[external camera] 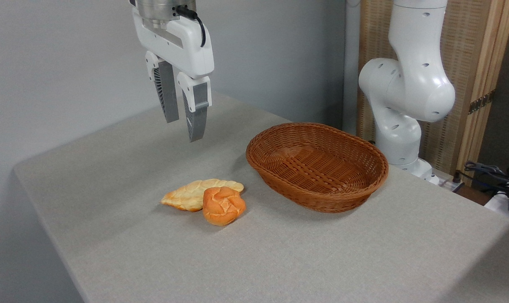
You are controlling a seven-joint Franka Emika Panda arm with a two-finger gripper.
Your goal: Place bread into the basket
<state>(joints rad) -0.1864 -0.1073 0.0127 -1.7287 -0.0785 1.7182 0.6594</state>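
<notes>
My jaws (182,126) hang parted and empty, well above the grey worktop (153,261) toward its far left. The bread (223,205), a knotted orange-brown bun, lies on the worktop below, touching a flat pale leaf-shaped bread (187,195). The wicker basket (317,166) sits to their right, holding nothing.

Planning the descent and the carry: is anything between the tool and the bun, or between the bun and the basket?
Nothing visible. The tool hangs open above the bun, bare table separates bun from wicker basket. The flat bread touches the bun's far side.
</notes>
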